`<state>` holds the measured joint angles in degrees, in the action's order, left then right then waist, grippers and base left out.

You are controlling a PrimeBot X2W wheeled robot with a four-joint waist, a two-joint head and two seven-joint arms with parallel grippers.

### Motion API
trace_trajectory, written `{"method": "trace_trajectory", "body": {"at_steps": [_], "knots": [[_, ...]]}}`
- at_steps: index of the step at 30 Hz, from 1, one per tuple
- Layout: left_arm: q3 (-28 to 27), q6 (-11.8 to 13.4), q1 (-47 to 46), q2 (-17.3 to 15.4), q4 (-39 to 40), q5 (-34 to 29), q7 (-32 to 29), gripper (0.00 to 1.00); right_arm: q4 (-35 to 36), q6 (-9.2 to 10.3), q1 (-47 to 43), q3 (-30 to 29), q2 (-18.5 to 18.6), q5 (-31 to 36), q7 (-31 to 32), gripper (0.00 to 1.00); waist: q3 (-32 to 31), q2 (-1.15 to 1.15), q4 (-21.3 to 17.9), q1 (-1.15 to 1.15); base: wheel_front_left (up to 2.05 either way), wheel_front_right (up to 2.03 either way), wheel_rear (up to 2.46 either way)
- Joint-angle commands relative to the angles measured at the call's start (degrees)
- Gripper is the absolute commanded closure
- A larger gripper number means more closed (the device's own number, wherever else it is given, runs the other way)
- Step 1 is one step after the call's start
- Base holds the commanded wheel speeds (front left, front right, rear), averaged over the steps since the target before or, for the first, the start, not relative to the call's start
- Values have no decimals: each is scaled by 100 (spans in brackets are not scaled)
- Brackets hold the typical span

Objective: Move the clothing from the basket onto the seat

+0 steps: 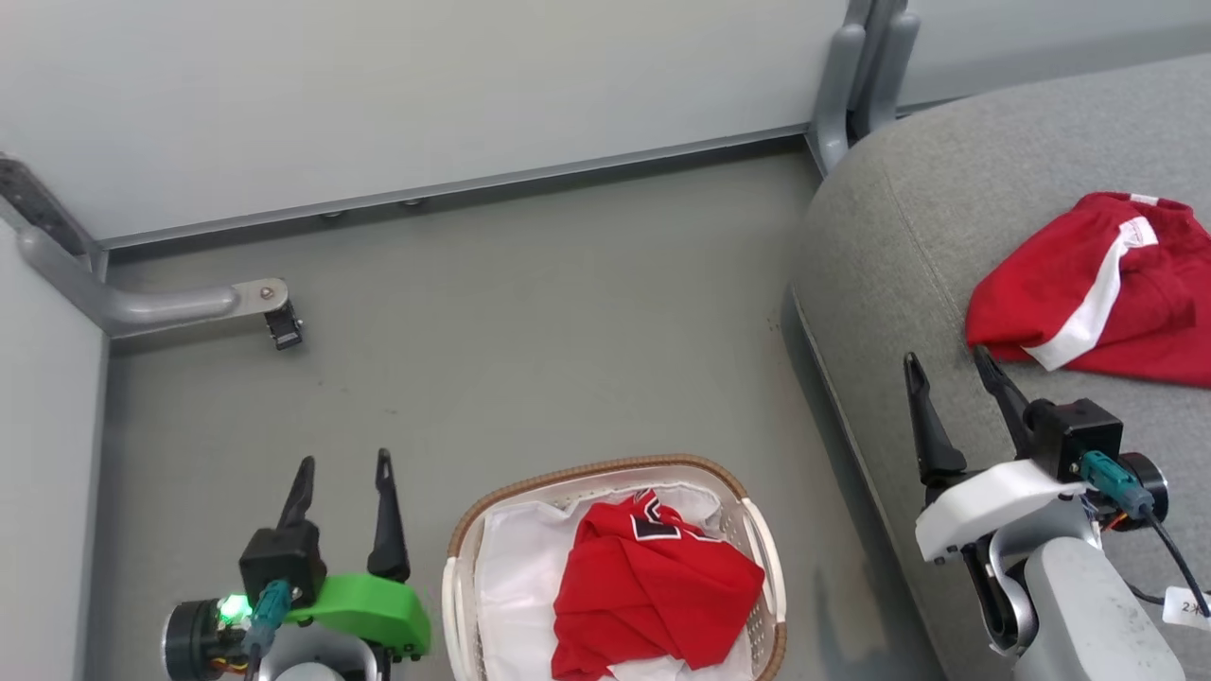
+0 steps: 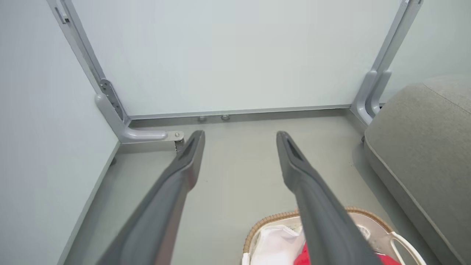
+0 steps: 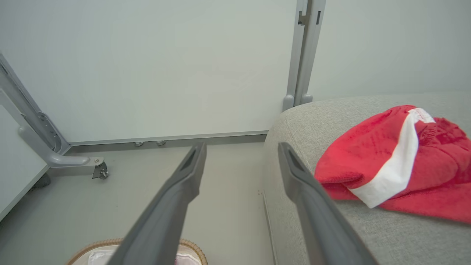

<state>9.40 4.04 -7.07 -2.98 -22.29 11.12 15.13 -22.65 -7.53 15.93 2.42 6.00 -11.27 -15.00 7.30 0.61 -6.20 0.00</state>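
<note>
Shorts in red with a white side stripe lie crumpled on the grey woven seat at the right edge of the head view, wholly on the cushion. Just below them in that frame the right gripper hangs over the seat's near part. Its two dark fingers are spread wide with nothing between them, and one tip is so close to the shorts' hem that contact cannot be judged. At the bottom centre the oval basket stands on the grey floor. It holds the red jersey, bunched on loose white cloth with a black-and-white marking near its top. The left gripper, at the lower left beside the basket, is likewise spread and empty.
</note>
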Motion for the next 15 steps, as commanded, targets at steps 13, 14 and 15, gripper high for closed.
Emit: {"method": "trace_trajectory", "body": {"at_steps": [13, 14, 15], "knots": [[-653, -303, 972, 3, 481, -255, 4, 0, 165, 8, -824, -172, -148, 59, -26, 0, -635, -61, 472, 0, 0, 0, 0], [-645, -306, 998, 3, 487, -234, 4, 0, 150, 8, -866, -174, -153, 62, -26, 0, -647, -61, 468, 0, 0, 0, 0], [-647, -300, 1020, 3, 474, -213, 4, 0, 136, 8, -895, -174, -154, 69, -26, 0, -656, -61, 464, 0, 0, 0, 0]]}}
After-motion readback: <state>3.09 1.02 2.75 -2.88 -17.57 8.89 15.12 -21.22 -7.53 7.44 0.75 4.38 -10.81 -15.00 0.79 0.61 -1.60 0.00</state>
